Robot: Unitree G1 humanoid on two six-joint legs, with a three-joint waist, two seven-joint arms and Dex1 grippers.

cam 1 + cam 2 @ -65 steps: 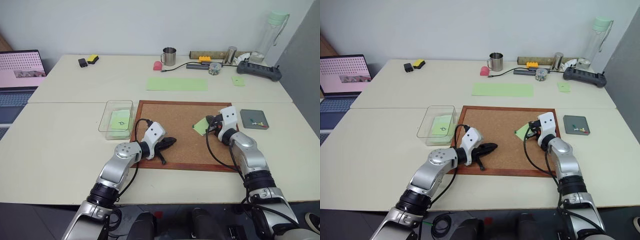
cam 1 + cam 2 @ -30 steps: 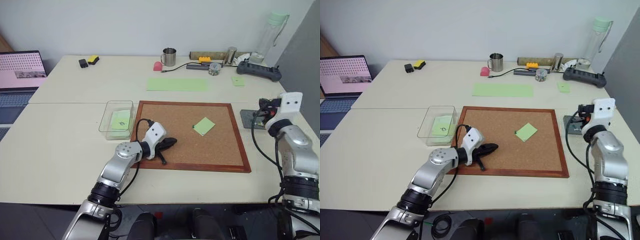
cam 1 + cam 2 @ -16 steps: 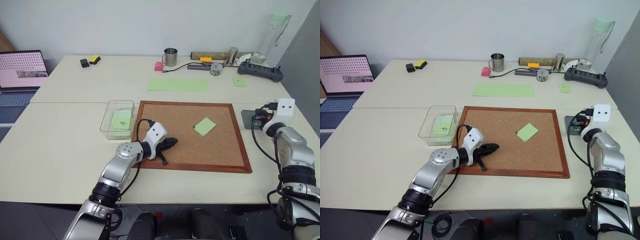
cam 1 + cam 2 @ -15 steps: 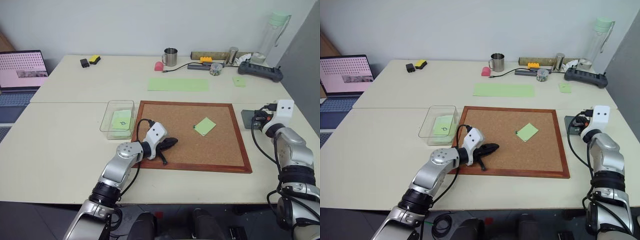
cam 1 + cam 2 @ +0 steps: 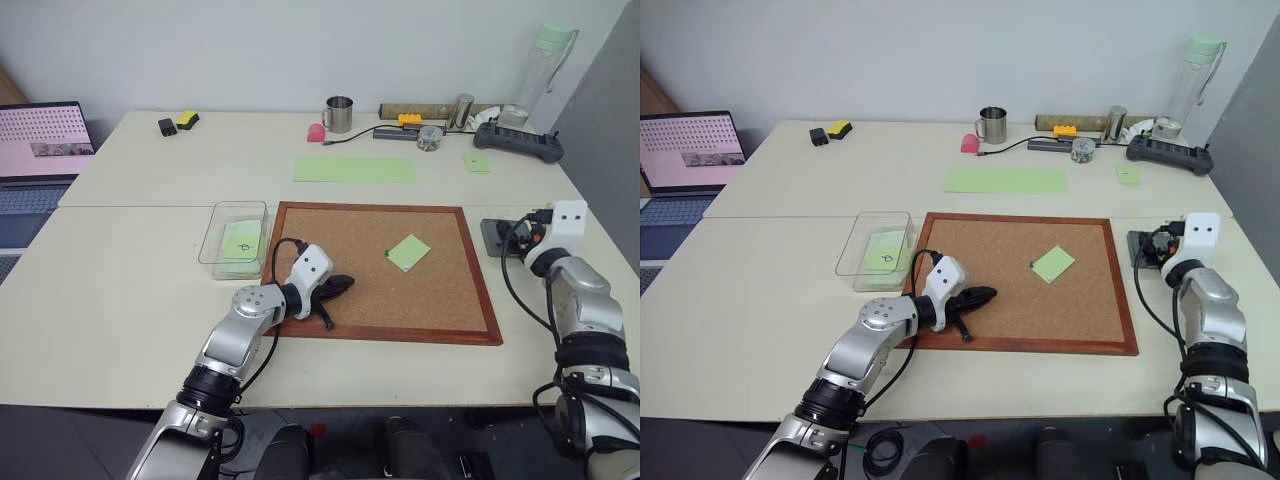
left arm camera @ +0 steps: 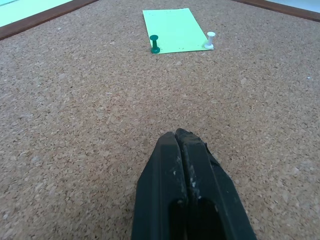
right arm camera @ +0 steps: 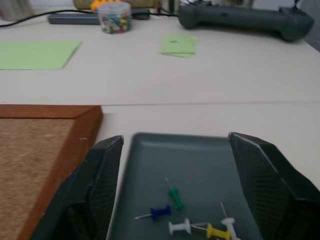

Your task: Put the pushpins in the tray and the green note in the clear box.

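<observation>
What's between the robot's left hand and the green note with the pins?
Nothing but bare cork board. In the left wrist view, the shut left hand points across open cork toward the green note, pinned by a green pushpin and a white pushpin.

Two cream tables (image 5: 150, 260) stand pushed together against a plain pale wall (image 5: 280, 45); a laptop (image 5: 40, 135) glows far left.

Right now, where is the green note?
The green note lies on the cork board, right of its centre, pinned by a green pushpin and a white pushpin.
</observation>
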